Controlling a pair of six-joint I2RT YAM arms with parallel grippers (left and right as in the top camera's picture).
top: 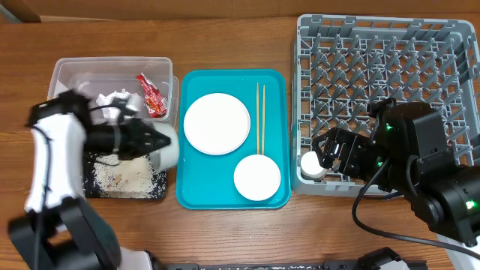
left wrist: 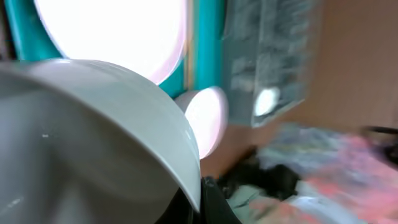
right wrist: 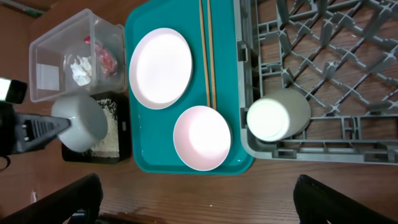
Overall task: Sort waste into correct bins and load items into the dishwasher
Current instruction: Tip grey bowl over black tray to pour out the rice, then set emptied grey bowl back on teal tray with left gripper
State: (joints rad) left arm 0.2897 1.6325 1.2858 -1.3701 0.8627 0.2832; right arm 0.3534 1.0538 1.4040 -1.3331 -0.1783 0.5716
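My left gripper (top: pixel 156 139) clamps the tilted bowl (top: pixel 169 148) over the black tray (top: pixel 162 193); my right gripper (top: pixel 331 154) hangs open near the cup (top: pixel 312 165).

Beneath our left gripper (right wrist: pixel 60 123) and its grey-white round bowl (right wrist: pixel 84 121), whitish rice grains (right wrist: pixel 111 134) speckle the shallow black rectangular tray (right wrist: pixel 125 118).

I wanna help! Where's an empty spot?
Free: the dish rack behind the small cup; the turquoise tray corner below the plate, beside the pink bowl. Crowded: the black tray, under the left gripper holding a grey-white bowl.
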